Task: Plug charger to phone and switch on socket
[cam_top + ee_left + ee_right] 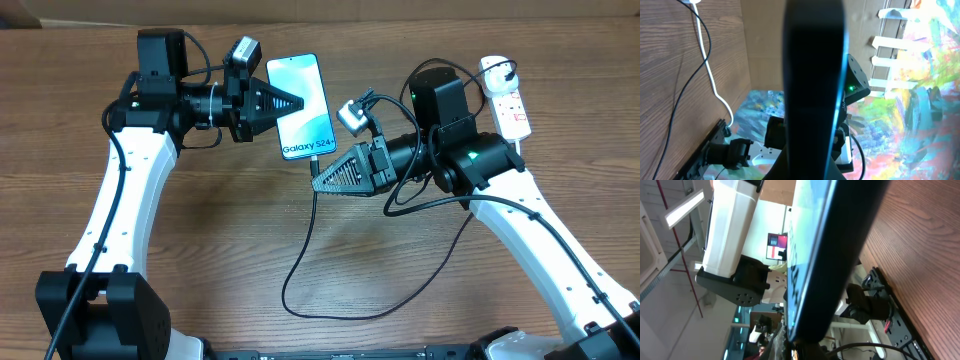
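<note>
1. The left jaws [290,101] are seen at the upper left of the overhead frame. They are pointed to the right and are closed on the left long side of the phone [305,85].
2. The phone is found at the upper middle, screen up. Its long side is run from top to bottom of the frame, with a small tilt. In the left wrist view only its dark thin edge [812,75] is seen, right in the middle between the jaws.
3. The charger [300,260] is laid in a big loop on the tabletop [200,250], at the lower middle. Its tip is brought up to the bottom end of the phone. Whether it is pushed all the way in cannot be told.
4. The right jaws [322,182] are placed just under that bottom end, pointed left. They are shut, and the thin cable seems to be pinched there.
5. The next push is judged to go up the frame, along the phone's long side.
6. The socket [508,100] is seen at the upper right, well apart from both jaws. The right arm is nearer to it.
</note>
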Controlling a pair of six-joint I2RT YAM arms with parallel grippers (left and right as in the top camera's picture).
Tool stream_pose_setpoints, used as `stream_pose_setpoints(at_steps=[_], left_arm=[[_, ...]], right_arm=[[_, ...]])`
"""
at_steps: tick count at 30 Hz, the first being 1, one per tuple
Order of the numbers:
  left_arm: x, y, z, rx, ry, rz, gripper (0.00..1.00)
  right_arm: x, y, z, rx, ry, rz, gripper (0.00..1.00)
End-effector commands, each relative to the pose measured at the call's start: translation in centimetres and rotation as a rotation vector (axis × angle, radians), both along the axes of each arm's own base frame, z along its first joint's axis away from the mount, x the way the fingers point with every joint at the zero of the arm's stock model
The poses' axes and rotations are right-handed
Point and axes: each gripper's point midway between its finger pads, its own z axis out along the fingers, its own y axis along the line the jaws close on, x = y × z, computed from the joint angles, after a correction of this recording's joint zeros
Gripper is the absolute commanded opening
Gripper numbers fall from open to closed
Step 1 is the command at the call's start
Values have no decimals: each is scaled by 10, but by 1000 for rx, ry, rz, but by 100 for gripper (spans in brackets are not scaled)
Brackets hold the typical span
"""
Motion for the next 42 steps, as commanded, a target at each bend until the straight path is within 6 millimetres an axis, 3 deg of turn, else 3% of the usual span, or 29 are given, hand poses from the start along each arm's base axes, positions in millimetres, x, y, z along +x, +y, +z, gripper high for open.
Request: stream_pose_setpoints(at_steps=[1,42], left_arm=[[-6,0,16,-33,-34,-35,4],[-6,0,16,-33,-34,-35,4]], right_arm=[[0,-2,2,7,15,4,4],[2,5,-2,-28,32,-19,4]])
